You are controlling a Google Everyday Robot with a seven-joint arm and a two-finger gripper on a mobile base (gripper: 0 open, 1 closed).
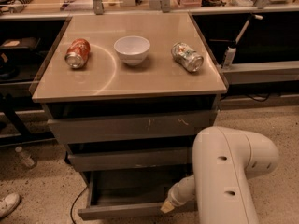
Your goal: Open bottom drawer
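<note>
Bottom drawer (122, 212) pulled out toward near side, long axis running left-right, tray facing up. Gripper (167, 206) at its front's right end; grip impossible to tell.

On the tabletop (154, 80) are laid an orange can (77, 53) at left, a white bowl (132, 49) centrally and a silver can (187, 57) at right. The claw (167, 206) is seen below, near right.

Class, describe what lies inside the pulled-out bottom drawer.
Inside the bottom drawer, only a flat grey tray floor shows. Its right end is hidden behind the robot arm, whose tool sits at the drawer's front edge.
</note>
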